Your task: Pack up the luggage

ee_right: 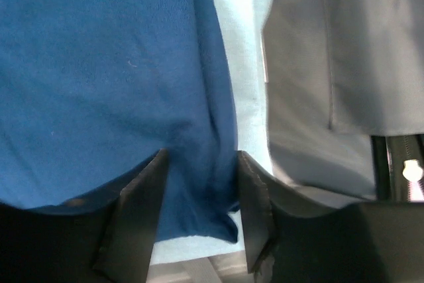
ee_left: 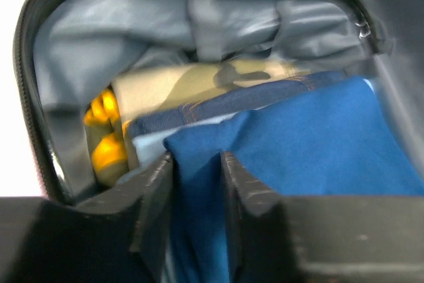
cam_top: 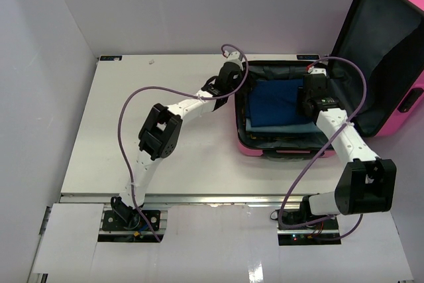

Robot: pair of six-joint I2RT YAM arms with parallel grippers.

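Luggage: hot-pink suitcase [cam_top: 255, 149] lying open on the far right part of the table [cam_top: 146, 97], lid [cam_top: 377, 51] propped up at its right.
Left gripper [ee_left: 197, 157]: inside the case at its left side, jaws parted, edge of the folded blue garment [ee_left: 318, 144] in the gap, not visibly pinched.
Right gripper [ee_right: 201, 154]: at the garment's opposite edge, jaws wider apart, blue cloth lying between them, loose.
Risk, snag: likely drag of cloth upward on withdrawal if a fingertip catches a fold, spoiling the flat stack.
Risk, lid: possible knock from the right arm, close beside it.
Risk, closing: bulge or stray corner over the zipper trim, jamming the shut.
Count: one suitcase; two grippers; five layers seen, namely blue garment, pale blue garment [ee_right: 238, 64], denim piece [ee_left: 218, 104], beige item [ee_left: 172, 84], yellow item [ee_left: 106, 134].
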